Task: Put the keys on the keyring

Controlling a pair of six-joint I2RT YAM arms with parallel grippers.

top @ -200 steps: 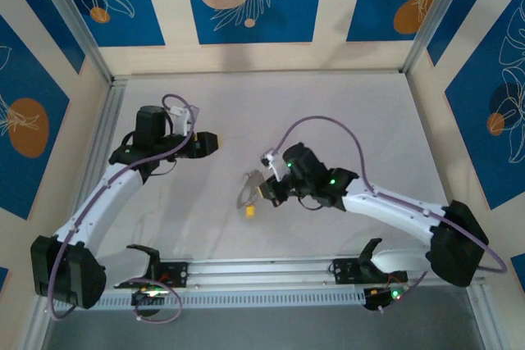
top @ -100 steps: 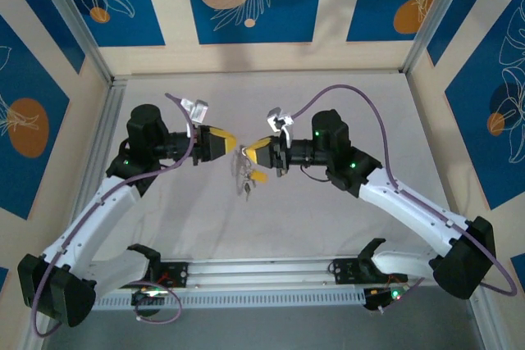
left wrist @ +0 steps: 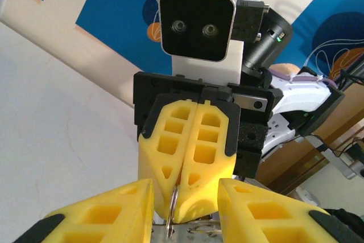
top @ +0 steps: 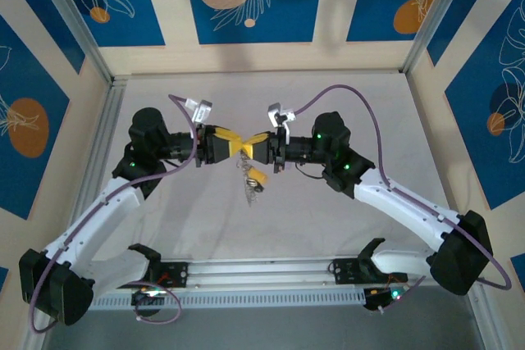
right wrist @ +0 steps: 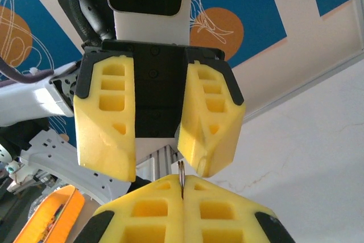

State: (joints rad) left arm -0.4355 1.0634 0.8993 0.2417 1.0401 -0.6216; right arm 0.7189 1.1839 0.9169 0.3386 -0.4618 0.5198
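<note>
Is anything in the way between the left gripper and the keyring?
Nothing visible is. The right gripper pinches the keyring by its edge, and the open left gripper faces it directly with bare space between.

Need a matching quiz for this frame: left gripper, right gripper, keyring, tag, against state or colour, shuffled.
Things:
1. left gripper
2. right gripper
3. keyring
4. tag

States:
A. yellow
B. fingers pressed shut on the hoop's edge
C. fingers apart
D. thin grey hoop hanging under where the two grippers meet

Pairs: 1-C, 2-B, 3-D, 4-A
</note>
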